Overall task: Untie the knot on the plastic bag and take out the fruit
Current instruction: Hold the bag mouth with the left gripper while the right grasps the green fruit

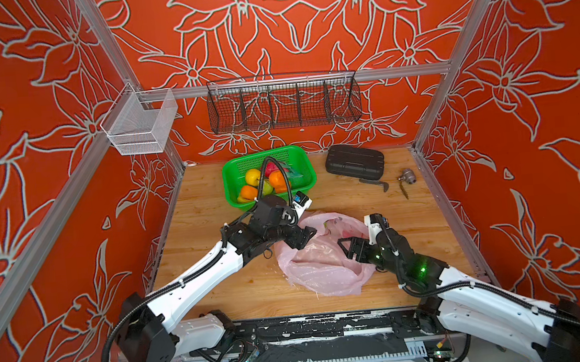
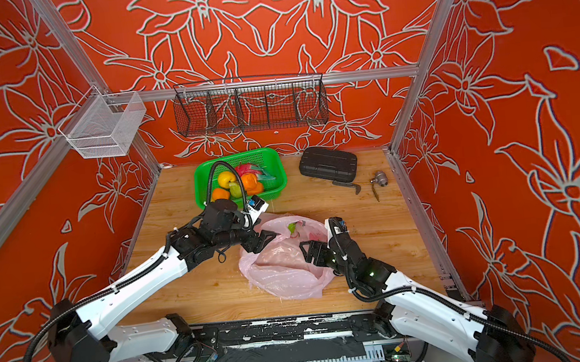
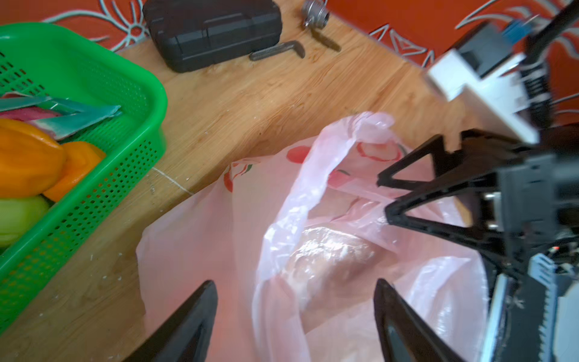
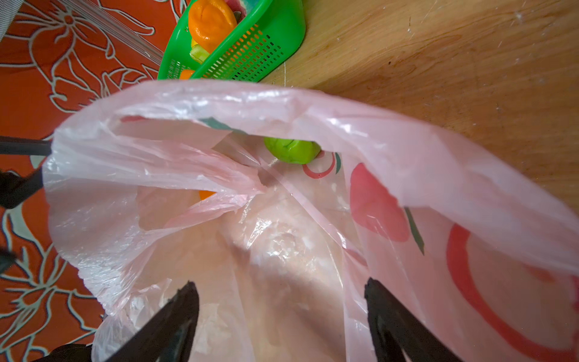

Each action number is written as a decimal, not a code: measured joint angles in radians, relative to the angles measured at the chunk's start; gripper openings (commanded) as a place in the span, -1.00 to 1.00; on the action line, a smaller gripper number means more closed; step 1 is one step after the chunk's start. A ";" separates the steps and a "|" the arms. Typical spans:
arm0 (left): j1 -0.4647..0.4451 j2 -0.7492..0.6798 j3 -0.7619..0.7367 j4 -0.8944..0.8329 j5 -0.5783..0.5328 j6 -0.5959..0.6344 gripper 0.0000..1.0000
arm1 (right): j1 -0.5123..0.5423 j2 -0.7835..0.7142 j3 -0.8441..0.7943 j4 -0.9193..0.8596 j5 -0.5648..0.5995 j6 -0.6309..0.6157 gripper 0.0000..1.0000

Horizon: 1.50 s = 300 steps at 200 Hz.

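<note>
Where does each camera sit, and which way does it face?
Both top views: high up front, looking down at the table; left arm, right arm show.
Left wrist: on that arm, facing the plastic bag; left gripper shows.
Right wrist: on that arm, facing into the bag; right gripper shows.
Shared: both wrist views catch the green basket.
</note>
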 measured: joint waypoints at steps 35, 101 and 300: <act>-0.001 0.118 0.021 -0.007 -0.065 0.034 -0.24 | 0.000 0.064 0.004 0.012 -0.022 0.002 0.65; -0.001 0.109 0.104 -0.022 -0.149 -0.060 -0.70 | 0.012 0.203 0.042 0.119 -0.045 0.077 0.50; -0.026 0.077 0.097 -0.022 -0.162 -0.157 -0.82 | 0.098 0.768 0.232 0.526 0.234 0.273 0.81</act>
